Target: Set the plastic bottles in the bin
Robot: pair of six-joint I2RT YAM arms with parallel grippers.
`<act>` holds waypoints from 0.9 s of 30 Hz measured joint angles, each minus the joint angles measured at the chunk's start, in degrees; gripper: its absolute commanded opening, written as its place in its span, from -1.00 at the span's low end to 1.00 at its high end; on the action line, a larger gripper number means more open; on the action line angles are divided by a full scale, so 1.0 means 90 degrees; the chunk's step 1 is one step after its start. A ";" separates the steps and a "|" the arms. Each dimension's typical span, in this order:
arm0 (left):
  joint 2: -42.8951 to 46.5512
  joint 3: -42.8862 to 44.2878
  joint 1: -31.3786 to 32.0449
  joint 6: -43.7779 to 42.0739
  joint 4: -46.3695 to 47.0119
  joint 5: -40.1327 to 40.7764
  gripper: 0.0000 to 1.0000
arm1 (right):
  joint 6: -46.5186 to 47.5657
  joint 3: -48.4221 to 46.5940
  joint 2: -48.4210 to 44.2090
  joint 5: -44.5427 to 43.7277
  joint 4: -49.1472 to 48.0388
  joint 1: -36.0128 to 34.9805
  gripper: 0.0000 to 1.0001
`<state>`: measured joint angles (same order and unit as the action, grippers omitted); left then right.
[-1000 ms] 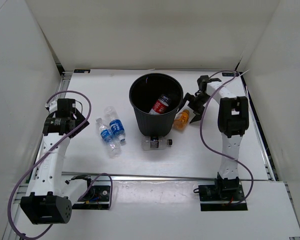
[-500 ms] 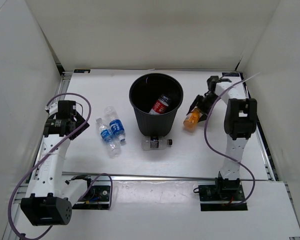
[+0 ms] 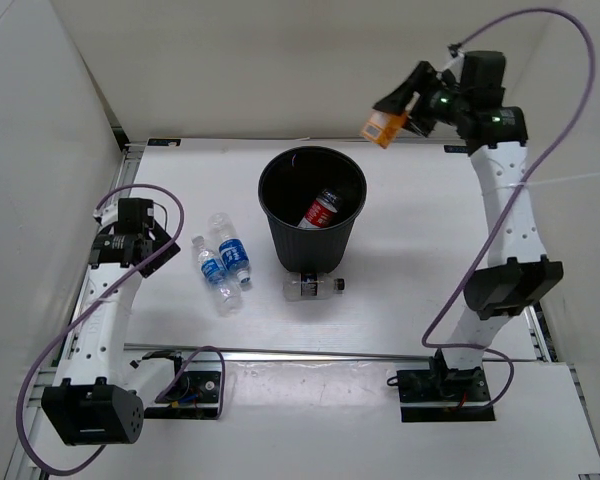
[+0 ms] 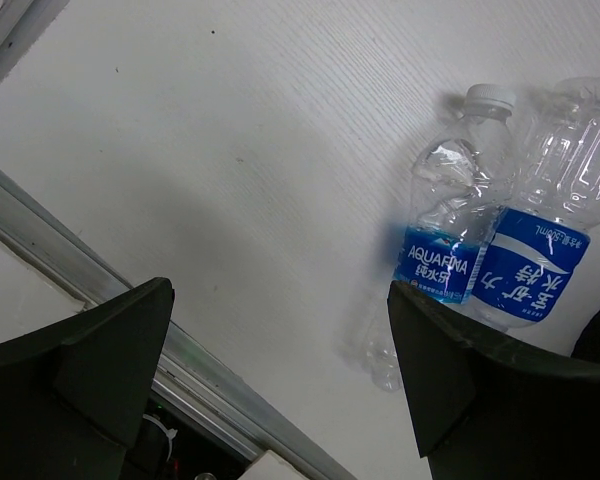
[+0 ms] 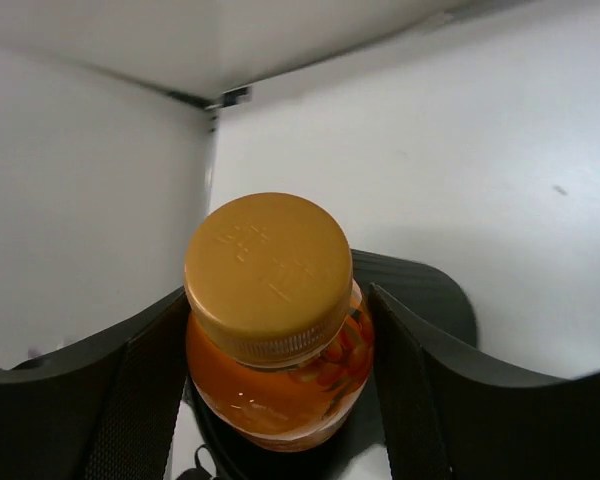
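right jaws clamp the orange bottle [image 3: 383, 127], held high, far right of the bin [image 3: 298, 252]. left jaws gape wide above the surface [image 3: 410, 290], near two blue-label bottles [image 3: 234, 257] lying left of the bin. one red-labelled bottle [image 3: 322, 209] lies inside.

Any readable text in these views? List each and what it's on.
"AQUAFINA": blue label of the crumpled clear bottle.
Blue label of the neighbouring clear bottle: Chinese characters, not surely readable.
Cap of the orange bottle: embossed marks, illegible.
Labels of the red-labelled bottle in the bin and the dark-labelled bottle beside it: too small.
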<state>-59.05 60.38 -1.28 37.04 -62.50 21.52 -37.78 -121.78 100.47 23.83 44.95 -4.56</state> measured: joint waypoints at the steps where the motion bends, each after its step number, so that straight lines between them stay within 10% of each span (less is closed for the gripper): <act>1: -0.0051 0.0000 0.0000 -0.0019 0.0024 -0.0012 0.99 | 0.0017 -0.0199 0.0058 0.0078 -0.0136 -0.0270 -0.40; 5: -0.0233 0.0000 0.0002 -0.0051 0.0092 -0.0049 0.99 | 0.0131 -0.0877 0.0665 0.0311 -0.0461 -0.1428 -0.29; 11: -0.0282 0.0005 0.0000 -0.0068 0.0340 -0.0100 0.99 | 0.0267 -0.0595 0.1280 0.0512 -0.0134 -0.2285 1.00; 27: -0.1987 -0.0017 -0.0058 0.0340 0.2212 -0.2091 0.99 | 0.0359 0.0061 0.0216 -0.0153 0.0440 -0.1855 1.00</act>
<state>-76.93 60.23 -1.80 40.10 -42.59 2.70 -34.54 -121.23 102.41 22.46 48.90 -21.26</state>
